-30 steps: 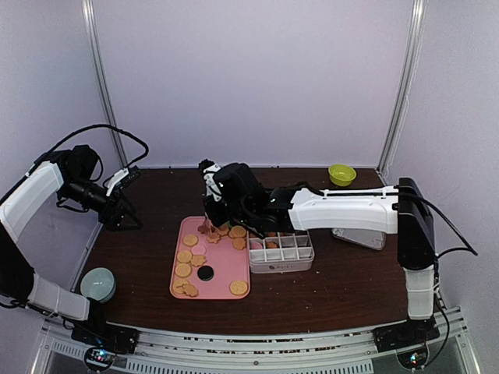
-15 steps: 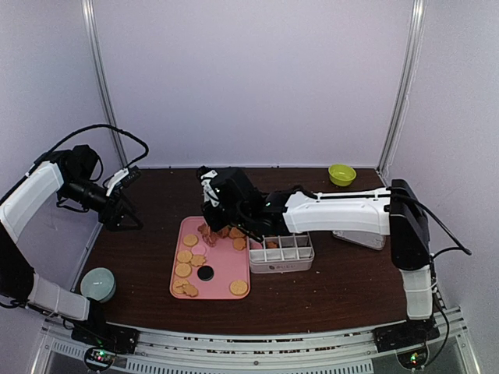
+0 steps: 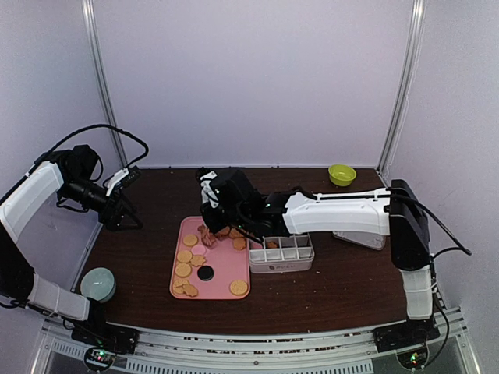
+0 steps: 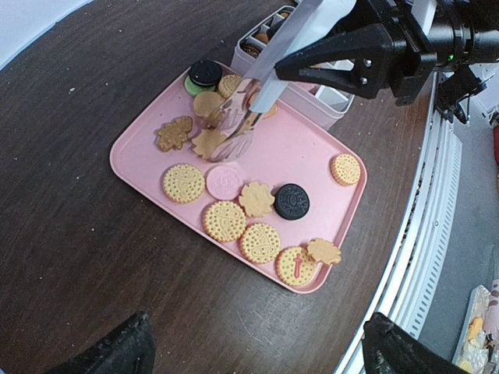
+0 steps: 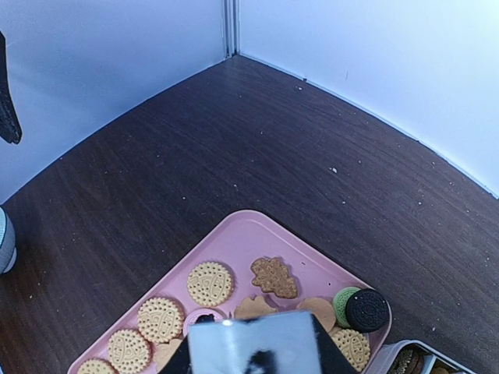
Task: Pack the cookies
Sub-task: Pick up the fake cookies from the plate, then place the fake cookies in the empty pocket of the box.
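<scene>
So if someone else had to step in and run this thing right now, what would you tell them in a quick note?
Left gripper: open and empty, off at the left side of the table, away from the tray.
Right gripper: shut on the metal tongs. Their tips are down among the cookies at the far end of the pink tray; I cannot tell whether they have pinched one.
Cookies: most lie on the tray, and a few sit in the divided box beside it.
Done: a few compartments started.
Left: move the tray's cookies into the box.
</scene>
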You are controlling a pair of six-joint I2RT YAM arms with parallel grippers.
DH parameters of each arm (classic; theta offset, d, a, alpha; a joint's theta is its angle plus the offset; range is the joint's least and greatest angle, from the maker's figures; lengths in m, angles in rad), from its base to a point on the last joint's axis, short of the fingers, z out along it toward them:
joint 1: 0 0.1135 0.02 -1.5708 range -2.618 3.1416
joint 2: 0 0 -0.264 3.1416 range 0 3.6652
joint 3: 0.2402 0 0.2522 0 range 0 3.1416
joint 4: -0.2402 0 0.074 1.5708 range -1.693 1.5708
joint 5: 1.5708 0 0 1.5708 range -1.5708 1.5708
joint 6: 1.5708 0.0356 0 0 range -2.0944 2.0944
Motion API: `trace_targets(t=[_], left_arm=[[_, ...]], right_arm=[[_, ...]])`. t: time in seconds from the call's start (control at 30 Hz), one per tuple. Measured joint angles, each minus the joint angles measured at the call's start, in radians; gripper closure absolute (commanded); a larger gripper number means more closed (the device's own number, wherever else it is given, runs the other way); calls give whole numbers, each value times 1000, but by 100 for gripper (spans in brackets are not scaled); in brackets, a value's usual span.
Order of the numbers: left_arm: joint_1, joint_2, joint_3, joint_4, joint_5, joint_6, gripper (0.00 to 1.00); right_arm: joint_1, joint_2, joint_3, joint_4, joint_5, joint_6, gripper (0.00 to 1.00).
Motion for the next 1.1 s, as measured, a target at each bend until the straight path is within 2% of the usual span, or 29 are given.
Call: trace_targets(t=[0.2, 0.33, 0.47, 0.77, 0.9, 1.1], left_arm=[[0, 0, 0, 0, 0, 0, 5], [0, 0, 2, -1, 0, 0, 5], [0, 0, 4, -3, 2, 0, 5], [0, 3, 17, -8, 3, 0, 5], [0, 9, 22, -8, 6, 0, 6], [0, 14, 22, -10, 11, 0, 6]], right_arm=[[0, -15, -1, -13, 2, -9, 81], [0, -82, -29, -16, 10, -25, 81], [-1, -223, -119, -16, 29, -44, 81], [-27, -615, -468, -39, 106, -50, 80], [-35, -702, -581, -80, 131, -45, 79], [-35, -737, -656, -131, 142, -29, 79]])
